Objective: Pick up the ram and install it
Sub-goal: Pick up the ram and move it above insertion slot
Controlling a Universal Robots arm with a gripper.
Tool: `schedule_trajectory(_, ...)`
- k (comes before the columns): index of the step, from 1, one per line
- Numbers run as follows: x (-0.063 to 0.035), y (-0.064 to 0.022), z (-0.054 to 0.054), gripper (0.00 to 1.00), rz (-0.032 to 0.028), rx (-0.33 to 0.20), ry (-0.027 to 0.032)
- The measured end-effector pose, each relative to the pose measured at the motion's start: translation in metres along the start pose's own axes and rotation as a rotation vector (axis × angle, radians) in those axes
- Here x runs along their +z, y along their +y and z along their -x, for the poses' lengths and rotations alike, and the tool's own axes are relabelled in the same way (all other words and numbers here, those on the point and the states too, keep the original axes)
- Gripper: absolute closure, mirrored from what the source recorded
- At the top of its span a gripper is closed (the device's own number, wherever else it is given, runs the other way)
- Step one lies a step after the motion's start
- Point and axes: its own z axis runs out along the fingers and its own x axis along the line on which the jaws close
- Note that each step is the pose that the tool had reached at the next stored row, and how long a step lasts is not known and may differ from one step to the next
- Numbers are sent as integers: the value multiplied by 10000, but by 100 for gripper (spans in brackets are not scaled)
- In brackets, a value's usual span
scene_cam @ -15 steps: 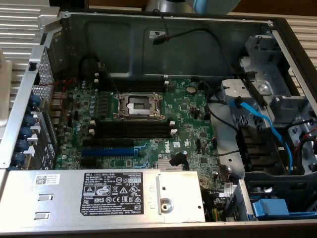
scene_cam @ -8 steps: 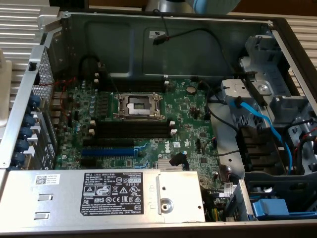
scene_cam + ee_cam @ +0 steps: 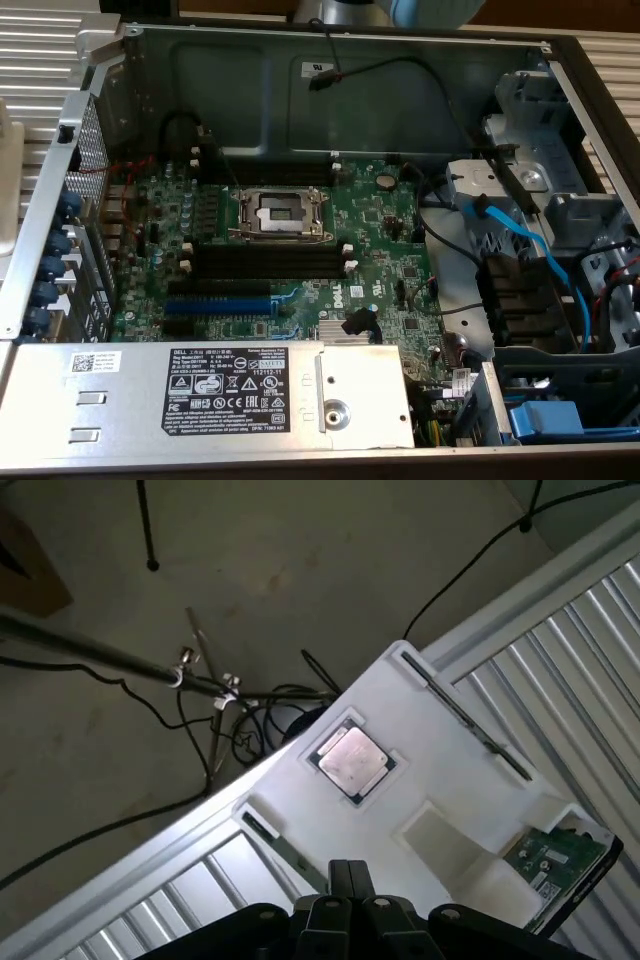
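Hand (image 3: 349, 872) above white tray (image 3: 440, 765), processor (image 3: 351, 759)

The white tray (image 3: 440, 770) just past the claw (image 3: 350, 875) is bright, and the square chip (image 3: 352, 760) on it shines pale. The claw looks dark. The floor (image 3: 300, 570) farther off is dim. Soft, even light fills the computer case (image 3: 400, 90), with dark gaps between cables (image 3: 530, 250).

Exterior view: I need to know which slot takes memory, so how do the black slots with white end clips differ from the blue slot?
The black slots are several, beside the processor socket; the blue slot is single, nearer the power supply. The black slots run longer and carry white end clips; the blue slot shows none. Both lie empty and parallel.
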Motion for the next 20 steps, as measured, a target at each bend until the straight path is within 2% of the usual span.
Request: schedule_trajectory(20,0,0,0,90,89,-3824,65)
